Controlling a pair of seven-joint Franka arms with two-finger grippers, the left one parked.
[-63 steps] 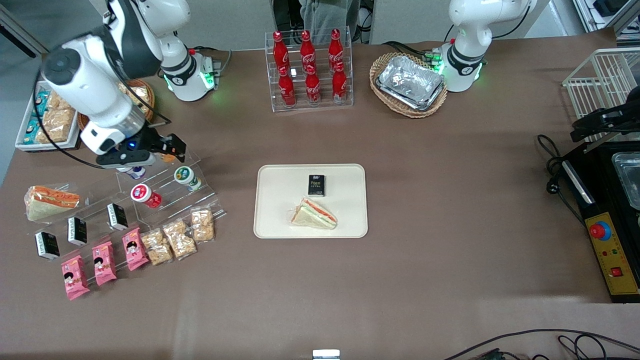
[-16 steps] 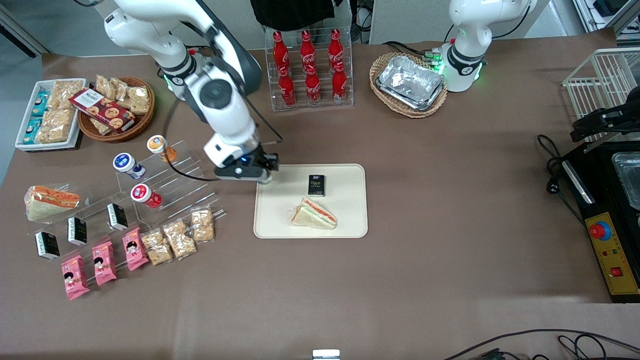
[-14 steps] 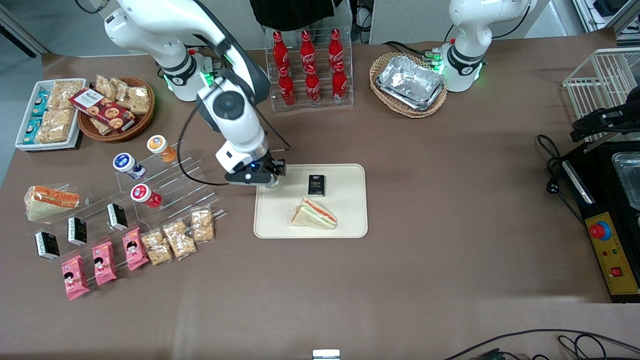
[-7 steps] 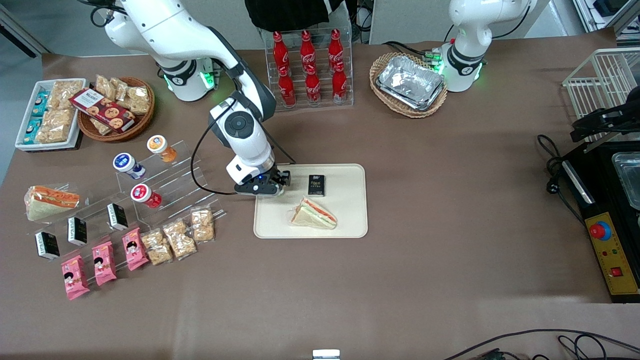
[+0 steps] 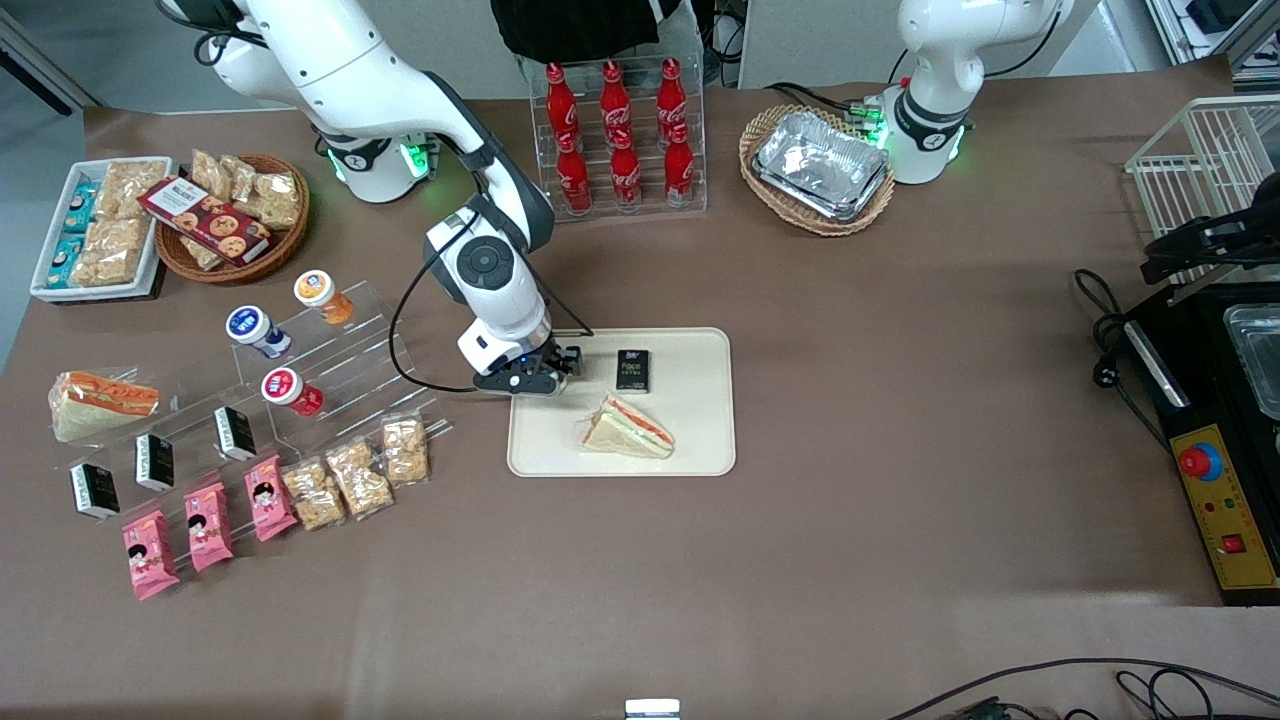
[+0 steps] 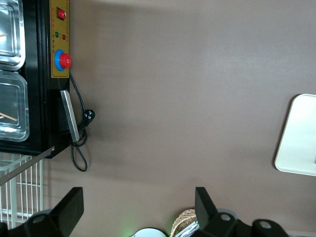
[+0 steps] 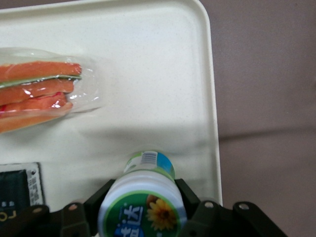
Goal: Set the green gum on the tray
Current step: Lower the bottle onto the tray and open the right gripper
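Note:
My right gripper (image 5: pixel 552 378) is shut on the green gum (image 7: pixel 144 197), a small bottle with a green-and-white lid; its fingers (image 7: pixel 183 193) press both sides of the lid. It holds the bottle low over the cream-beige tray (image 5: pixel 690 440), at the tray's corner nearest the working arm's end; I cannot tell if the bottle touches the tray. In the front view the bottle is hidden under the hand. On the tray (image 7: pixel 148 59) lie a wrapped sandwich (image 5: pixel 628 427) and a small black packet (image 5: pixel 632 369).
A clear stepped rack (image 5: pixel 330 350) holds blue-lidded (image 5: pixel 250 327), orange-lidded (image 5: pixel 318 291) and red-lidded (image 5: pixel 285 388) bottles toward the working arm's end. Snack packets (image 5: pixel 350 475) lie nearer the camera. Cola bottles (image 5: pixel 618 140) and a foil container in a wicker basket (image 5: pixel 818 168) stand farther away.
The gripper carried the green gum from the rack to the tray's corner and came lower over it. The gum's place on the rack now stands bare.

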